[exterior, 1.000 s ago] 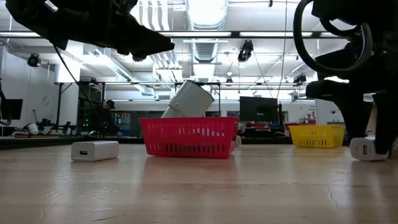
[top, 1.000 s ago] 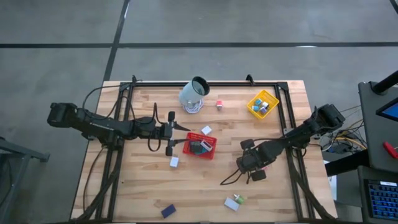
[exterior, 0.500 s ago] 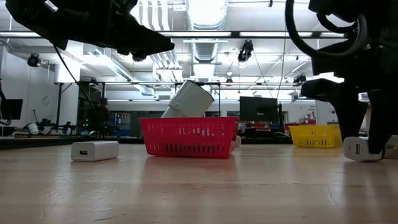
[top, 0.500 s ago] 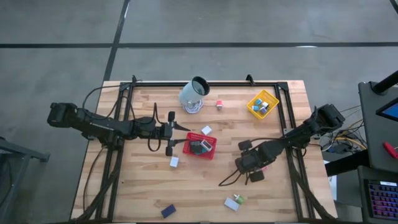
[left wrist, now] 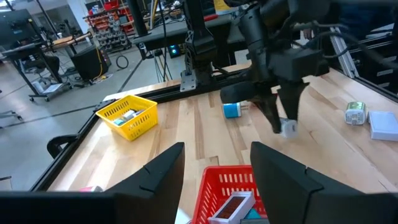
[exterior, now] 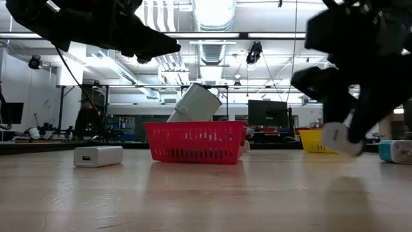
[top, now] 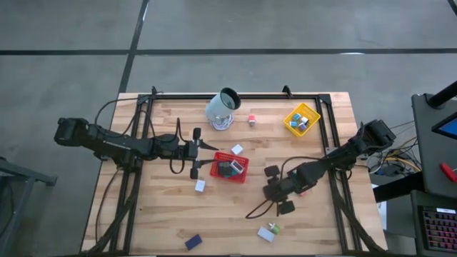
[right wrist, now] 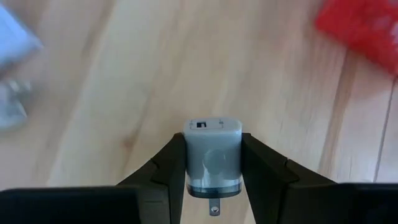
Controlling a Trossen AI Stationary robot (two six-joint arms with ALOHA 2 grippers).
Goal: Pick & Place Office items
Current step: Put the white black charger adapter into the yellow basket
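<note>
The right gripper (right wrist: pixel 212 171) is clamped on a small white charger (right wrist: pixel 212 158), lifted above the table (top: pixel 235 207) near the red tray (top: pixel 243 173); it looks light, rigid and smooth-sided, best pinched across its flat faces, while the left gripper (left wrist: pixel 214 165) waits empty, jaws apart.

Both arms are matte black, built of slim tubular links joined by bulkier rounded joint housings. The left arm (top: pixel 121 146) carries a thin black cable looping alongside its forearm (another loop hangs near the wrist); the right arm (top: pixel 343 155) trails a similar dark cable. Each ends in two flat, angular black fingers (left wrist: pixel 158 177) with bevelled inner faces, plain and unmarked.
</note>
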